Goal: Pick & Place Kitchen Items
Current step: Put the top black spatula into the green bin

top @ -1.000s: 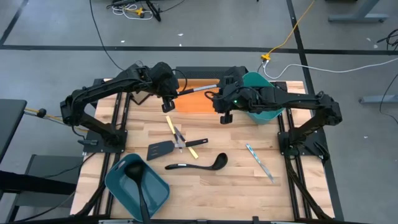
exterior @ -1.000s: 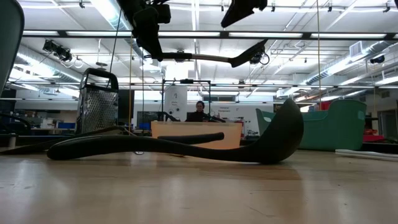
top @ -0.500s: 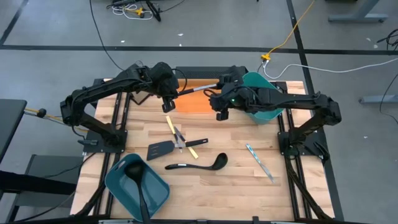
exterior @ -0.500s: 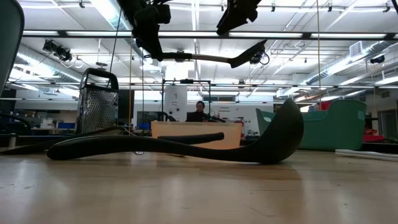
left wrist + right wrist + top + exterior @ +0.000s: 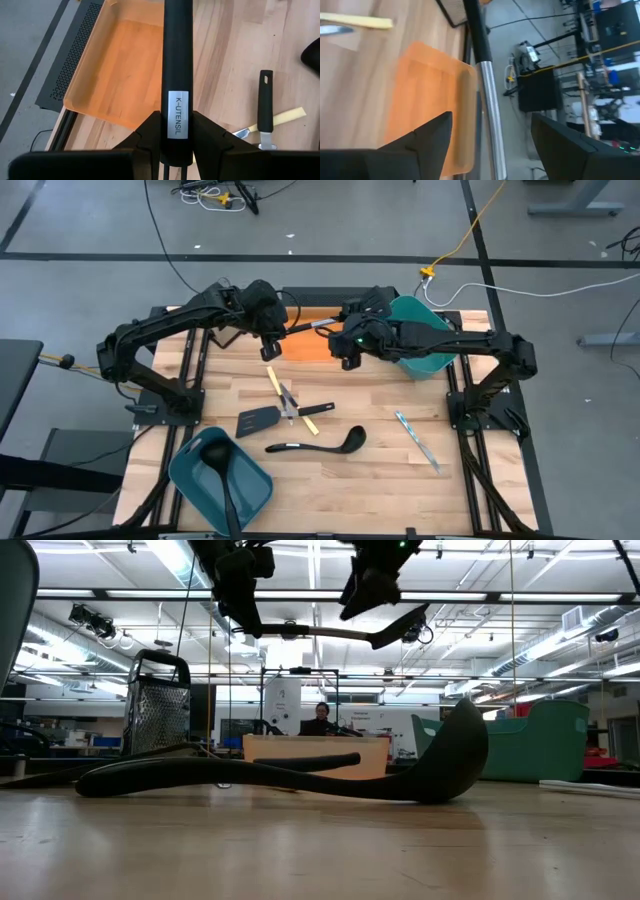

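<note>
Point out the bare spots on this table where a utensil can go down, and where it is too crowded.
Free: bare wood between the ladle and the silver cutlery, and the near right corner beyond that cutlery. The orange tray lies bare, under both end effectors. Crowded: the middle, around the slotted spatula and crossed yellow-handled pieces.

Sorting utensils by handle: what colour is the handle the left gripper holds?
Black, with a small silver label; the handle shows best in the left wrist view, between the left gripper fingers.

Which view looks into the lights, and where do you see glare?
Low view: ceiling strip lights face the camera, so the black ladle is a silhouette. Right wrist view: the steel shaft of the utensil shines pale. High view: even light, faint shadows.
</note>
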Available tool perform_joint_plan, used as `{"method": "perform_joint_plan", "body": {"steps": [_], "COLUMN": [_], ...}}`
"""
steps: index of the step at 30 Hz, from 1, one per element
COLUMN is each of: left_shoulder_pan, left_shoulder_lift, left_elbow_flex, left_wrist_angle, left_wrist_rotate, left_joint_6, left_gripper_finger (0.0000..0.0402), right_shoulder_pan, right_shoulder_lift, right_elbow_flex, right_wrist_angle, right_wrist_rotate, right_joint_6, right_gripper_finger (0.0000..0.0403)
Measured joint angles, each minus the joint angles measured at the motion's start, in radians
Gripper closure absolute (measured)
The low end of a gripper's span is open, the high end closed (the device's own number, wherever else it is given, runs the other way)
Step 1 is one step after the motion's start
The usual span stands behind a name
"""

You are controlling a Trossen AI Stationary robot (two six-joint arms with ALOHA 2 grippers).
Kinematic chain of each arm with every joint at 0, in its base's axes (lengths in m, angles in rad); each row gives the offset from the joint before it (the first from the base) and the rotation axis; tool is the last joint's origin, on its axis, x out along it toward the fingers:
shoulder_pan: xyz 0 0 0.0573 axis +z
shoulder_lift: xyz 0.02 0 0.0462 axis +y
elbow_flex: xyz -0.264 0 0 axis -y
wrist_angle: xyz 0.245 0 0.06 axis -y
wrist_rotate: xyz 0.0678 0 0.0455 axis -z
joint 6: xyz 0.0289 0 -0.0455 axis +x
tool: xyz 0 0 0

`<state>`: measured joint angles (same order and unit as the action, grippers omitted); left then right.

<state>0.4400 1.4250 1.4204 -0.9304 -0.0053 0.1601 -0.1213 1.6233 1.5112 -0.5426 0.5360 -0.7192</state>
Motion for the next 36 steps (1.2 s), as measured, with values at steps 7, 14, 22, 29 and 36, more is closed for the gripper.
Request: {"method": "perform_joint_plan", "body": {"steps": [7, 14, 22, 29, 36], "left_shoulder_pan": [0.0, 0.0, 0.0, 0.0, 0.0], "left_shoulder_lift": [0.0, 0.0, 0.0, 0.0, 0.0], "left_elbow_flex": [0.0, 0.0, 0.0, 0.0, 0.0], "left_wrist_angle": [0.0, 0.0, 0.001, 0.001, 0.001], "left_wrist_rotate": [0.008, 0.01, 0.025, 0.026, 0.025], "left_joint_6": [0.0, 0.0, 0.003, 0.003, 0.004], "left_gripper_finger": [0.0315, 0.0315, 0.0315, 0.0315, 0.0315], "right_shoulder_pan": [-0.034, -0.061, -0.086, -0.094, -0.094], "right_shoulder_lift": [0.054, 0.074, 0.088, 0.09, 0.09], "right_elbow_flex": [0.0, 0.0, 0.0, 0.0, 0.0], "right_wrist_angle": [0.04, 0.082, 0.106, 0.106, 0.106], "right_wrist_rotate": [0.033, 0.027, 0.002, -0.004, -0.005], "right_joint_6": [-0.074, -0.111, -0.11, -0.113, -0.113], "right_gripper_finger": [0.0126, 0.0128, 0.0129, 0.0129, 0.0142]}}
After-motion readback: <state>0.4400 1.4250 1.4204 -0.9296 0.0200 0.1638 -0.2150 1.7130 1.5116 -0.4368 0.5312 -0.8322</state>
